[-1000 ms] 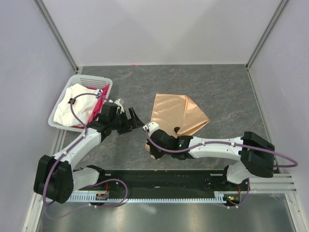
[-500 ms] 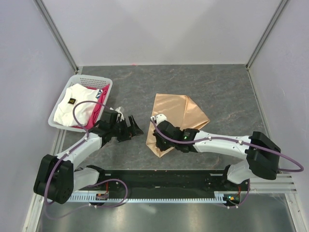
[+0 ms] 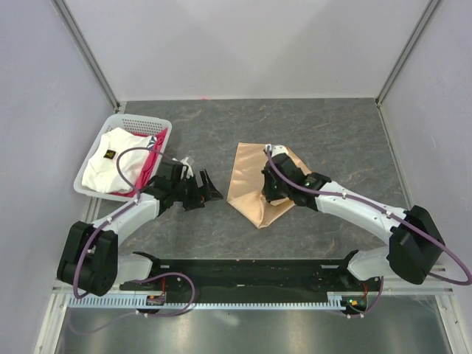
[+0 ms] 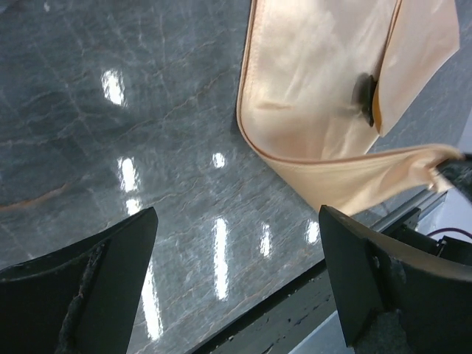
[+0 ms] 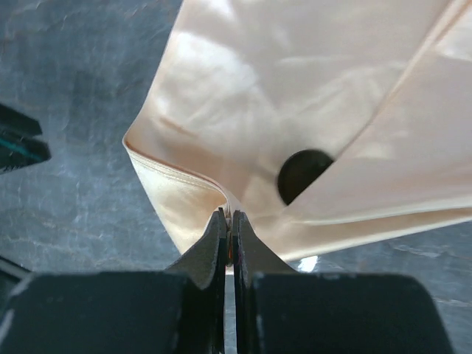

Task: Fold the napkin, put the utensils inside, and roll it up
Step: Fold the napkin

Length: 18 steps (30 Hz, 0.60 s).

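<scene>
The peach-tan napkin (image 3: 249, 186) lies partly folded mid-table, with a point toward the near edge. My right gripper (image 3: 269, 193) is above it, shut on a fold of the cloth (image 5: 221, 193), which rises to the closed fingertips (image 5: 228, 217). A black rounded utensil head (image 5: 302, 173) pokes out from under an overlapping napkin flap; it also shows in the left wrist view as a dark utensil (image 4: 363, 96) on the napkin (image 4: 310, 96). In the top view it is hidden. My left gripper (image 3: 209, 186) hovers left of the napkin, open and empty (image 4: 236, 243).
A white basket (image 3: 158, 125) at the left holds a white cloth (image 3: 110, 166) and a pink-red cloth (image 3: 153, 158). A black rail (image 3: 251, 273) runs along the near table edge. Grey walls close in the back and sides.
My right gripper has carried the napkin's near-left part away from the near edge and to the right, over the cloth, leaving a narrower shape. The left gripper has barely shifted.
</scene>
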Each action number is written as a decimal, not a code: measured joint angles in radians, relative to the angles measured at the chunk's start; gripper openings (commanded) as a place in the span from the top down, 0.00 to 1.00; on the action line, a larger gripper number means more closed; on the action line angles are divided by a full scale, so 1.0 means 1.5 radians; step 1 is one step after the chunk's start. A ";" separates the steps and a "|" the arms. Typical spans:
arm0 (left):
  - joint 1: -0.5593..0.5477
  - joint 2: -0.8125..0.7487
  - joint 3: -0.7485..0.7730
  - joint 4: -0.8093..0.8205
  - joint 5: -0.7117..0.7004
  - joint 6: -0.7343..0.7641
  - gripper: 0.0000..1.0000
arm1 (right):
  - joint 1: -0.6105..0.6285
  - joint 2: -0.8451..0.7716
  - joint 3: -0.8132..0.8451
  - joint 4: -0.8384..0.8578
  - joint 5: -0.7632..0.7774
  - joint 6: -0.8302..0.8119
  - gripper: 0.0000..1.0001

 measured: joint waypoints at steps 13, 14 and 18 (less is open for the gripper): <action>0.000 0.091 0.058 0.018 0.019 0.000 0.03 | -0.185 -0.032 0.030 -0.058 -0.044 -0.045 1.00; 0.000 0.096 0.060 0.019 0.021 0.000 0.03 | -0.198 -0.034 0.031 -0.061 -0.051 -0.048 1.00; 0.000 0.108 0.061 0.022 0.025 0.000 0.03 | -0.247 -0.035 0.037 -0.072 -0.069 -0.059 1.00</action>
